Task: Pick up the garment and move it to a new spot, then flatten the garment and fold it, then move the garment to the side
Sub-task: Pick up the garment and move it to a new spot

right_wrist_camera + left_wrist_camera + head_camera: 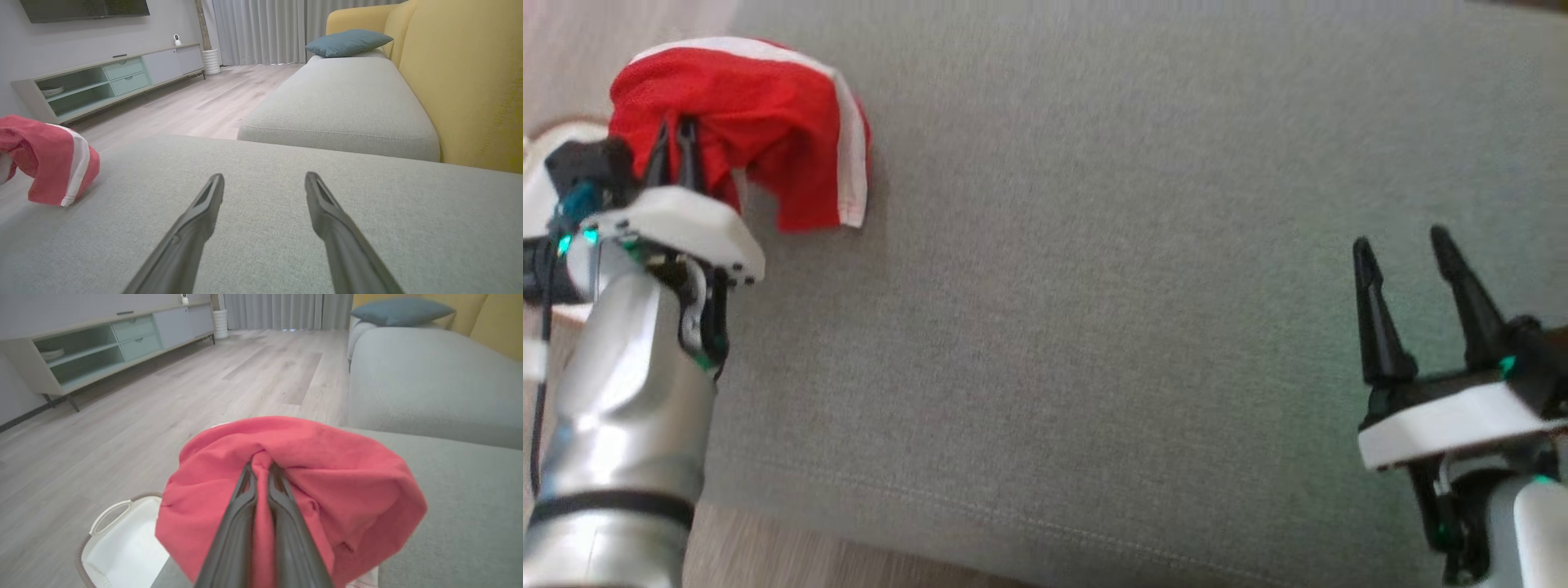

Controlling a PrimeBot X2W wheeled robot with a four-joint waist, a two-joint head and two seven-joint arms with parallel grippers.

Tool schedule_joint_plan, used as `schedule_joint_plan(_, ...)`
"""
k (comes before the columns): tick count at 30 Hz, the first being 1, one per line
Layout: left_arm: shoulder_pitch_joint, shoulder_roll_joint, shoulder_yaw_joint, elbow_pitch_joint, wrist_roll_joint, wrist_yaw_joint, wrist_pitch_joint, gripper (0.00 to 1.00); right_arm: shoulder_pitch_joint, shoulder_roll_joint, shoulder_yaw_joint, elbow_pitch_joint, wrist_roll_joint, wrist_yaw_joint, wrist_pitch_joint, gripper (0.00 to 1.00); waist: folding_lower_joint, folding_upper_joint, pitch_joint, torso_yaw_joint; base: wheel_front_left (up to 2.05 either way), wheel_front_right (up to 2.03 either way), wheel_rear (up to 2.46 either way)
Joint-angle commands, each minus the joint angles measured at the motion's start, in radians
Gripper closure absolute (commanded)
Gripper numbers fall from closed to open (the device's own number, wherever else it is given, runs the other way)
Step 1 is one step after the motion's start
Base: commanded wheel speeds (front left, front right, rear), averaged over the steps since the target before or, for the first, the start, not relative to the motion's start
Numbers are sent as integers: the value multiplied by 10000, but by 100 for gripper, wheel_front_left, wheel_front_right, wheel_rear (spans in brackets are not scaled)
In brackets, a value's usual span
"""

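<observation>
A red mesh garment with a white stripe along its edge [760,114] is held bunched at the left edge of the wide grey fabric sofa seat [1111,286]. One lower flap is seen hanging down to the seat surface; whether it rests there cannot be told. The garment is pinched by the left gripper [676,131], whose jaws are pressed together on a fold of the cloth. In the left wrist view the cloth is draped around the dark fingers [241,522] and their tips are buried in it.

Just off the seat's left edge, below the garment, a white basket with looped handles [122,547] is seen on the pale wood floor [143,408], partly hidden by the red cloth.

The right gripper [1401,241] is held over the right side of the seat, well apart from the garment, with its jaws spread and nothing between them.

Beyond the seat a second grey seat cushion [343,106] is backed by yellow upholstery [461,81], with a blue-grey pillow [347,42] at its far end. A long low cabinet [81,351] is set against the wall across the floor from the seat.
</observation>
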Motion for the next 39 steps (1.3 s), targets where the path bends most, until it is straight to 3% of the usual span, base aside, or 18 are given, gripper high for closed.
schedule_joint_plan(1,100,574,348,-589,134,147,-119,100,-52,40,244,-310,73,65,-125,0,0,0,-489,-217,0,0,0)
schedule_joint_plan(12,2651,665,-33,-5089,630,807,336,100,464,220,200,10,266,65,-503,0,0,0,-1529,-1171,0,0,0)
schedule_joint_plan(16,3365,429,-607,-6755,804,895,1002,100,509,233,201,-15,368,65,-562,0,0,0,-1484,-1805,0,0,0)
schedule_joint_plan(20,3686,154,-1077,-7411,819,855,1447,100,500,235,242,3,548,65,-626,0,0,0,-1346,-2406,0,0,0)
schedule_joint_plan(29,3579,-694,-2729,-6591,1001,187,2048,100,282,237,464,321,994,65,-972,0,0,0,-686,-4467,0,0,0)
schedule_joint_plan(38,3578,-1148,-3448,-4837,876,-89,2272,100,152,238,560,724,1284,65,-1333,0,0,0,-312,-5098,0,0,0)
schedule_joint_plan(39,3587,-1168,-3468,-4716,872,-62,2229,63,144,238,562,765,1294,65,-1353,0,0,0,-307,-5091,0,0,0)
